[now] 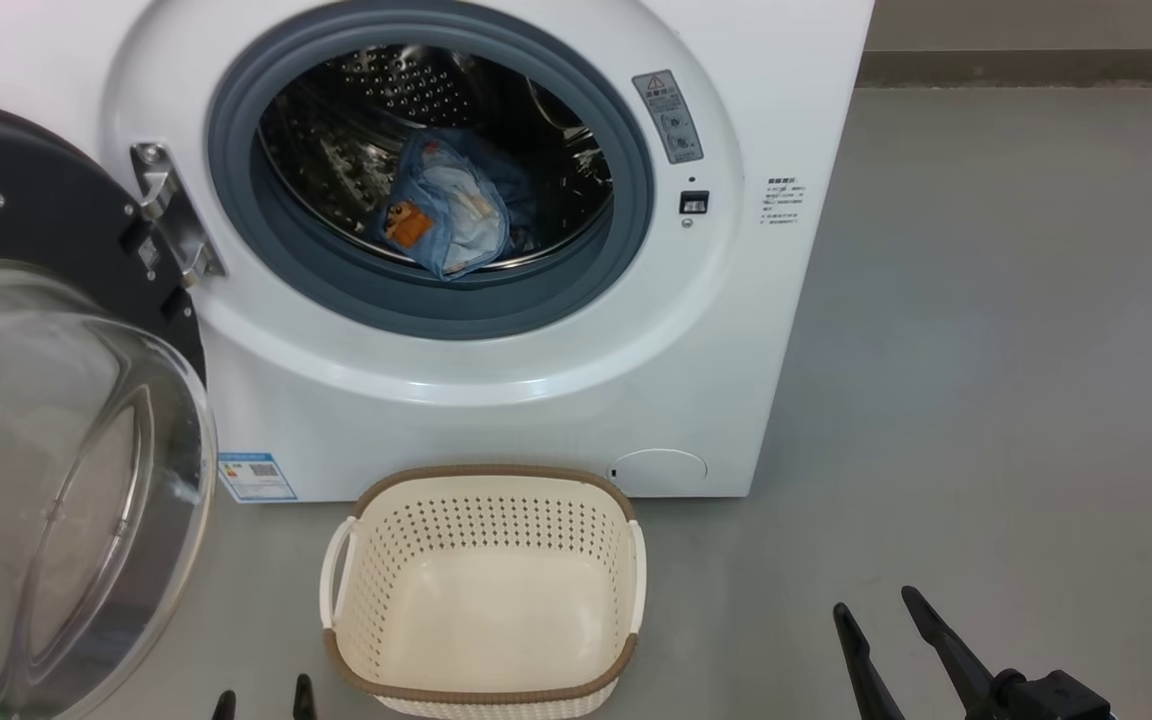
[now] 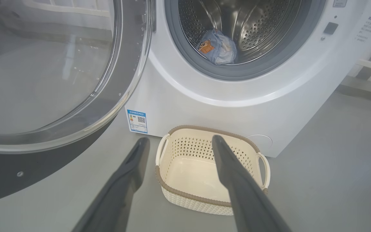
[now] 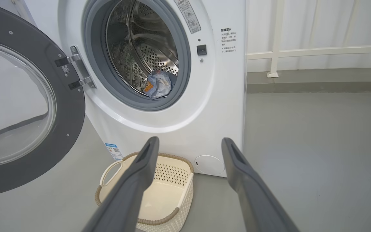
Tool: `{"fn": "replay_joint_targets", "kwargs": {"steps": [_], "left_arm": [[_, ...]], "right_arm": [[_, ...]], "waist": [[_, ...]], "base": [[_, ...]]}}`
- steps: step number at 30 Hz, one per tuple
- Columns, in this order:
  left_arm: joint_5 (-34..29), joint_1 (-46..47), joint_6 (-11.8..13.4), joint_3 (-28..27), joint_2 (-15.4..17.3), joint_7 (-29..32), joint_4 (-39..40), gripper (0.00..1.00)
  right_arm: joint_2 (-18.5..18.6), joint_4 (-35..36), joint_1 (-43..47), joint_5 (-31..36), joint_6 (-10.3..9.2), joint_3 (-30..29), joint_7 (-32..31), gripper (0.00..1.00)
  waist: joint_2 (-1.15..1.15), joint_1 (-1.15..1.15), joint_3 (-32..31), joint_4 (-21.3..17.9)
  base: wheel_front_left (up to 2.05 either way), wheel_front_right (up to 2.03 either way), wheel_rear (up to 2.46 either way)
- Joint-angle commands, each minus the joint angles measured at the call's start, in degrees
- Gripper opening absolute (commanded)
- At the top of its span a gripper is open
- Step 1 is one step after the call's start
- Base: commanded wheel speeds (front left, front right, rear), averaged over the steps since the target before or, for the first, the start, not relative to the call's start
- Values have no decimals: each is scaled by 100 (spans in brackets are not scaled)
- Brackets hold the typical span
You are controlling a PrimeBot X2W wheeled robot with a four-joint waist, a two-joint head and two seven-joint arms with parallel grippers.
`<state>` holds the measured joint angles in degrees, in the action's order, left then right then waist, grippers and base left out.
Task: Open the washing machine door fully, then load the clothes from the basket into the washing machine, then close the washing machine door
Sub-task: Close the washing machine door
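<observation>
Head view: the clothes [image 1: 446, 215] lie inside the washing machine [image 1: 536, 400], and the basket [image 1: 486, 590] is empty. Left wrist view: your left claw [image 2: 180, 138] gapes, holding nothing. Right wrist view: your right claw [image 3: 190, 139] likewise. I think only closing remains; push the washing machine door [image 3: 71, 119] shut.
</observation>
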<state>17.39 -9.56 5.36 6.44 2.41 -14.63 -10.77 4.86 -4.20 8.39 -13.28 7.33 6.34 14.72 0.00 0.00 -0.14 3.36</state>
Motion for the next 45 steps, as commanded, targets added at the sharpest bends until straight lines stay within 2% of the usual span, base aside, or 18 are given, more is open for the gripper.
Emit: {"fn": "replay_joint_targets", "kwargs": {"steps": [1,6,11,29,38,44,45], "left_arm": [[-83,133,42,-201,47,-37,165,100],[-95,118,42,-189,47,-37,182,100],[-104,97,93,-192,47,-37,227,100],[-42,-68,341,-229,47,-37,365,100],[217,-146,607,-455,47,-37,726,100],[393,-215,723,-557,47,-37,865,100],[532,-226,735,-574,47,-37,868,76]], "right_arm": [[24,132,-84,12,16,131,28,100],[24,128,-74,11,16,140,28,100],[57,109,-104,-3,16,224,28,100],[171,-46,-426,-158,16,820,28,100],[334,-307,-1055,-273,16,1398,28,100],[361,-445,-1290,-360,16,1580,28,100],[365,-458,-1307,-368,16,1596,28,100]], "waist": [[0,0,-17,35],[0,0,-55,153],[0,0,-103,450],[0,0,-257,2439],[0,0,34,2667],[0,0,112,2714],[0,0,120,2719]], "base": [[0,0,0],[0,0,0],[0,0,0],[0,0,0],[0,0,0],[0,0,0],[0,0,0]]}}
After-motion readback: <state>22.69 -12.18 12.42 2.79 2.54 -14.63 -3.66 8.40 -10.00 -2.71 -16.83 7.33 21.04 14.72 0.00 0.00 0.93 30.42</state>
